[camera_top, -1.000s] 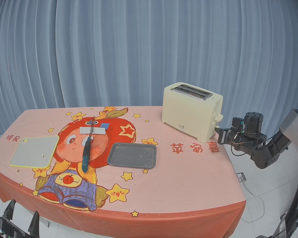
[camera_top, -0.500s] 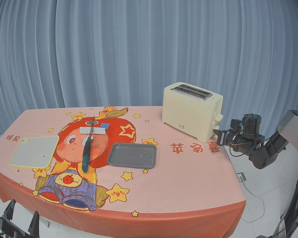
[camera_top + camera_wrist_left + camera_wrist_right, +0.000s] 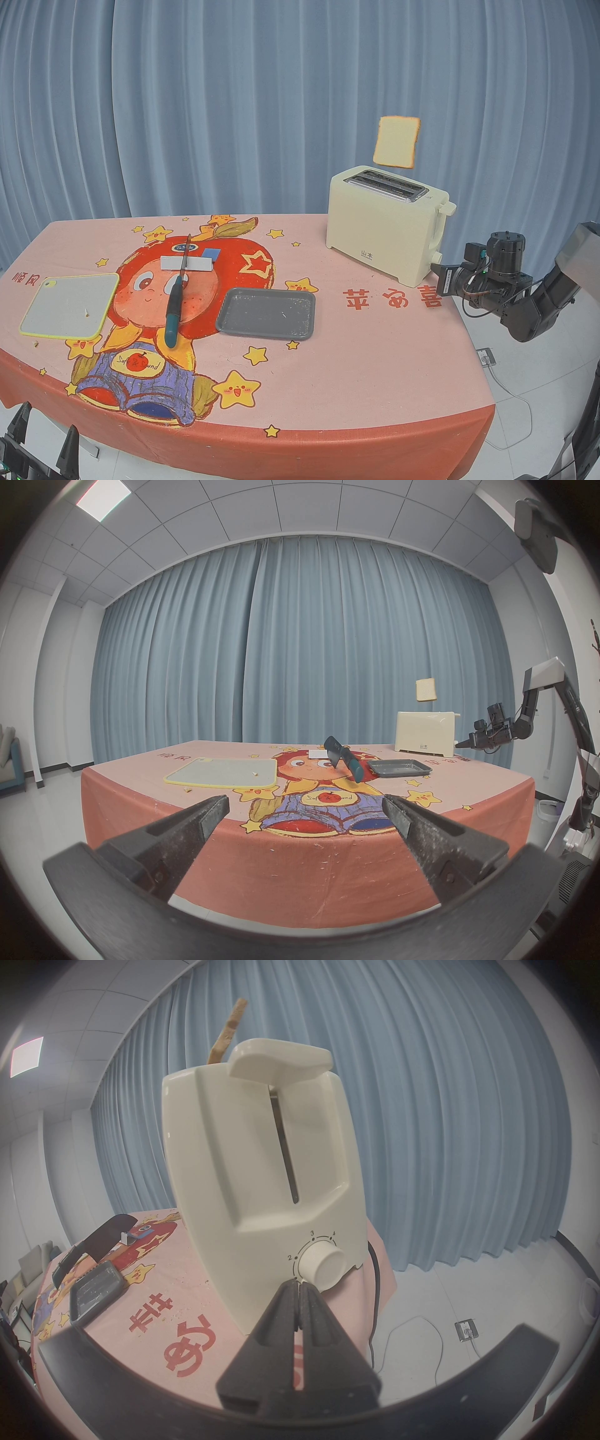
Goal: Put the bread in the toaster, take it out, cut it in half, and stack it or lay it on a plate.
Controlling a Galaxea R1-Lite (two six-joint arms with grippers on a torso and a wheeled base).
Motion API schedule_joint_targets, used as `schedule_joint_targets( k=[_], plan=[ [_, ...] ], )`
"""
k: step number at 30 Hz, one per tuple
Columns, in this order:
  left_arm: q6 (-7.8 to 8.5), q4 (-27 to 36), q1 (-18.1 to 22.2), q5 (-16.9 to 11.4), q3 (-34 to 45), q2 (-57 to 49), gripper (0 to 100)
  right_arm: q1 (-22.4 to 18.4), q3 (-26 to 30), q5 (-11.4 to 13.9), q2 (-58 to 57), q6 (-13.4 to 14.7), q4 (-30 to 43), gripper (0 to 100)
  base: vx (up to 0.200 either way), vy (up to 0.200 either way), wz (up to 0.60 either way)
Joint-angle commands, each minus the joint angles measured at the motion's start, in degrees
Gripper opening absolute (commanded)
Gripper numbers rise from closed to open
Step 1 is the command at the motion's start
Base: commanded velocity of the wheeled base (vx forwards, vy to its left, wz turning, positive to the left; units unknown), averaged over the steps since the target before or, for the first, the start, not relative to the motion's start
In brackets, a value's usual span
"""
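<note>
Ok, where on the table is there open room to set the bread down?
Widest bare patch: front right of the table, between the tray, the toaster and the front edge. Smaller: behind the cutting board. Crowded: cutting board, knife and tray lie close together.

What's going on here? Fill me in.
A slice of bread is in mid-air above the toaster, whose lever is up. The right gripper, shut, sits at the toaster's end by the dial, holding nothing. The left gripper hangs open off the table's near edge. The knife, cutting board and tray lie on the table.
</note>
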Motion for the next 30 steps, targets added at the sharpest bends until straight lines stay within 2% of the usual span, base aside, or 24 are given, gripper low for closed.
schedule_joint_targets(
  k=[1,18,25,30],
  plan=[
    [-0.01,-0.01,0.01,0.02,1.01,-0.01,100,0.05,0.14,0.1,0.0,-0.01,-0.07,0,0.0,0.0,0.0],
    [-0.01,-0.01,0.01,0.02,1.01,-0.01,100,0.66,0.76,0.1,-1.14,-0.37,-0.16,0,0.0,0.0,0.0],
    [-0.01,-0.01,0.01,0.02,1.01,-0.01,100,1.36,1.99,-2.1,-4.74,-0.63,-0.16,0,0.0,0.0,0.0],
    [-0.01,-0.01,0.01,0.02,1.01,-0.01,100,2.51,4.01,-2.36,-10.11,-0.63,-0.07,0,0.0,0.0,0.0]
  ],
)
